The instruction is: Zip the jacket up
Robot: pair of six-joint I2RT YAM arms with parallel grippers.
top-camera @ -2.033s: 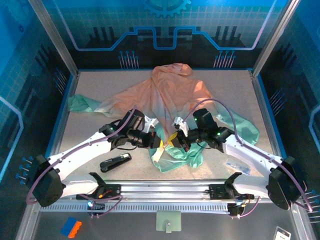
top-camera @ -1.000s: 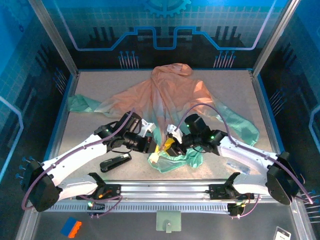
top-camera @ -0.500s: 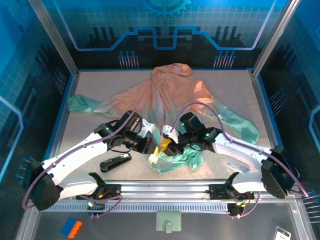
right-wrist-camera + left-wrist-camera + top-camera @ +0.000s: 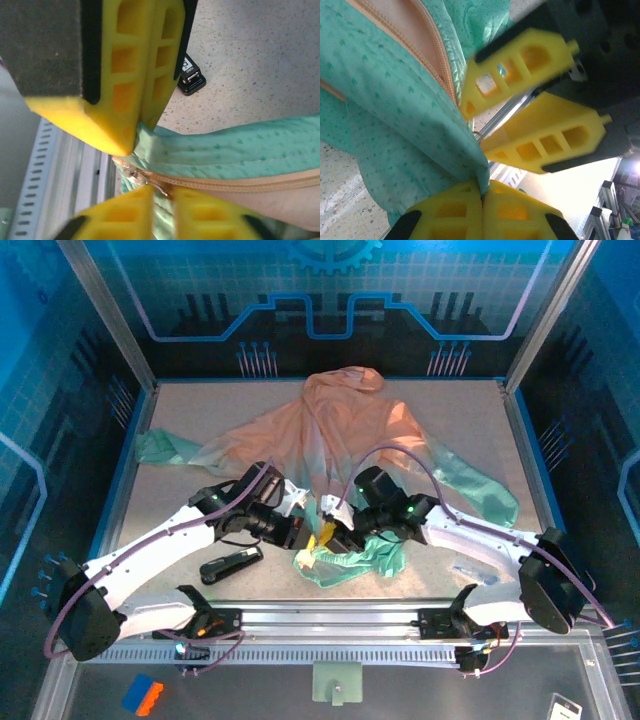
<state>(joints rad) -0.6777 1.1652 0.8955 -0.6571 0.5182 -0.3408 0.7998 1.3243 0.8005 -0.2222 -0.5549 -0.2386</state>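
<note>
Here, left tool (image 4: 482,192) pinches the jacket while right tool (image 4: 136,136) closes in at the zip on a speckled tabletop (image 4: 200,410), blue walls (image 4: 330,300) around.

A speckled beige desk (image 4: 200,420) with a blue rim sits inside a booth of blue walls (image 4: 200,300) printed with grid and circuit lines and a gear (image 4: 335,252) at the top, framed by slanting silver posts (image 4: 105,315), with a metal rail (image 4: 330,618) along the near edge.
</note>
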